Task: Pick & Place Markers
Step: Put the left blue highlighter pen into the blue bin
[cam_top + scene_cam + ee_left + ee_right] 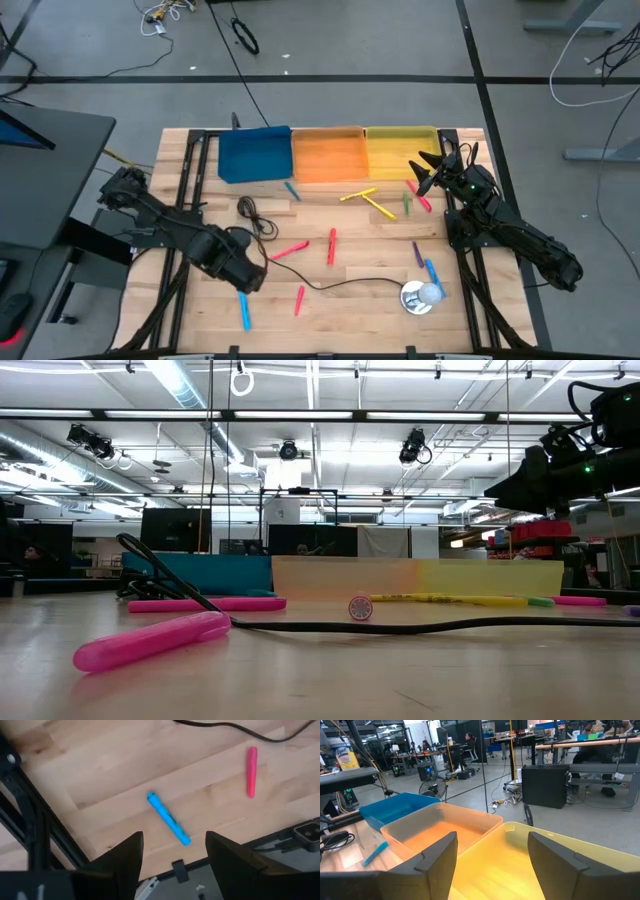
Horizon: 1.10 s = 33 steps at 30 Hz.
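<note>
From overhead, the pale wooden slat table [330, 290] carried three shallow plastic trays in a row along its far edge: a blue tray [254, 153], an orange tray [328, 154] and a yellow tray [400, 150]. The short stick-like markers [331, 246] lay scattered on the boards nearer than the trays: two yellow ones crossed just below the orange tray, green and pink ones beside them, pink ones at mid-table, and purple and blue ones toward the right side. A thin black cable [330, 287] ran across the table to a round silver-white object [421, 296]. The left gripper [243, 283] hung well above the table at the near left, just beside a blue marker [244, 311]. The right gripper [424, 172] hovered at the near edge of the yellow tray.

At table level, a pink marker [152, 639] lay closest to the lens, with the cable passing behind it. The three trays stood in the background, and the right arm [570, 460] hung above the table at the right.

The left wrist camera showed the left gripper's dark fingers [125, 857] spread apart and empty, with the blue marker [168, 818] on the wood between and beyond them, and a pink marker [251, 771] farther off.

The right wrist camera showed the right gripper's fingers [437, 852] likewise parted and empty, over the yellow tray [520, 865], with the orange tray [445, 827] and blue tray [395, 807] beyond.
</note>
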Tool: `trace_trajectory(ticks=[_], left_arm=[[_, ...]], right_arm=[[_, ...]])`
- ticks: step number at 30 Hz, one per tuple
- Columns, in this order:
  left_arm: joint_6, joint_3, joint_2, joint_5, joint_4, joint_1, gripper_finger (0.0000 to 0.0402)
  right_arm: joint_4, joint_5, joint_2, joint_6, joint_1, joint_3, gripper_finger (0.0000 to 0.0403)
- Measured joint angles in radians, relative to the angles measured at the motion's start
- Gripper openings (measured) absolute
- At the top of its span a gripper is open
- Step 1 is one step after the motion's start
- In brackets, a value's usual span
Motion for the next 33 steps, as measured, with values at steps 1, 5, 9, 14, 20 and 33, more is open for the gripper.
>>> trace_trajectory(ticks=[1, 5, 9, 14, 20, 33], left_arm=[[-0.023, 0.0, 0.0, -0.006, 0.002, -0.009, 0.0222], [-0.13, 0.0, 0.0, -0.045, 0.004, -0.051, 0.0222], [-0.225, 0.0, 0.0, -0.055, 0.004, -0.096, 0.0217], [-0.306, 0.0, 0.0, -0.046, 0.004, -0.136, 0.0198], [-0.382, 0.0, 0.0, -0.007, 0.032, -0.17, 0.0175], [-0.358, -0.001, 0.035, 0.003, 0.1, -0.18, 0.0167]], right_arm=[[0.0, 0.0, 0.0, 0.0, 0.0, 0.0, 0.0245], [0.0, 0.0, 0.0, 0.0, 0.0, 0.0, 0.0245], [0.0, 0.0, 0.0, 0.0, 0.0, 0.0, 0.0245], [0.0, 0.0, 0.0, 0.0, 0.0, 0.0, 0.0245], [0.0, 0.0, 0.0, 0.0, 0.0, 0.0, 0.0245], [0.0, 0.0, 0.0, 0.0, 0.0, 0.0, 0.0245]])
